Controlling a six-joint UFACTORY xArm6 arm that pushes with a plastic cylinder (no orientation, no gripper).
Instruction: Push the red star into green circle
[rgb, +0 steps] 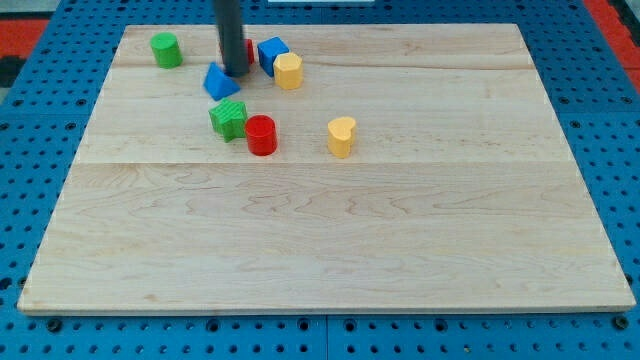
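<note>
The green circle block (166, 49) stands near the board's top left corner. The red star (250, 50) is mostly hidden behind my rod; only a red sliver shows on the rod's right side, next to a blue cube (272, 52). My tip (236, 73) rests on the board just right of a blue triangular block (220, 82) and in front of the red sliver. The green circle is well to the view's left of my tip.
A yellow hexagonal block (289, 71) sits right of the blue cube. A green star-like block (228, 119) and a red cylinder (261, 135) lie below my tip. A yellow heart-like block (341, 136) is further right. The wooden board (330, 250) lies on a blue pegboard.
</note>
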